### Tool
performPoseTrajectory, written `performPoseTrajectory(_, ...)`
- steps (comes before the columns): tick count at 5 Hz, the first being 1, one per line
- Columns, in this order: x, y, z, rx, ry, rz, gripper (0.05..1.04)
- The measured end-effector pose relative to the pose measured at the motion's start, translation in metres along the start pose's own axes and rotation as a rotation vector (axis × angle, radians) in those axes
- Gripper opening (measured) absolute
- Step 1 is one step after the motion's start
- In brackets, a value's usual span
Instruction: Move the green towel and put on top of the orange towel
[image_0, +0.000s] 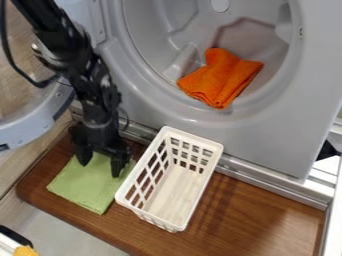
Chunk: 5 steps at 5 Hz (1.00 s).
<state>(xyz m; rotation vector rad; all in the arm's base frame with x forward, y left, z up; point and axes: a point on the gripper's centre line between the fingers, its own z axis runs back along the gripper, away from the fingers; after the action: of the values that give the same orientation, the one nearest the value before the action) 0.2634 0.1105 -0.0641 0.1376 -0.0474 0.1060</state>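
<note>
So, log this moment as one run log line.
Black two-finger gripper at green cloth towel, jaws apart | green cloth towel beside white plastic basket | orange cloth towel inside grey drum | stacking not done

The claw (101, 168) looks like black plastic, mostly matt. Under it, the green towel (87, 185) is matt cloth with a smooth look; up and right of the claw, the orange towel (220, 80) is matt cloth, rougher. Just right of the claw, the basket (194, 136) is smooth plastic. The board (260, 215) below the claw is grained wood, softly glossy. Above the claw and to its right, the dryer (280, 120) has a smooth, plastic-looking front with a low sheen.
</note>
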Motion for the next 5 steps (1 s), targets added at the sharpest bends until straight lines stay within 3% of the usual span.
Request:
performPoseTrajectory(2, 0.002, 0.006, -0.007, 0.02, -0.005, 0.005, 1.0)
performPoseTrajectory(3, 0.0, 0.004, -0.01, 0.013, -0.001, 0.008, 0.948)
performPoseTrajectory(5, -0.01, 0.005, -0.007, -0.003, 0.013, 0.058, 0.368)
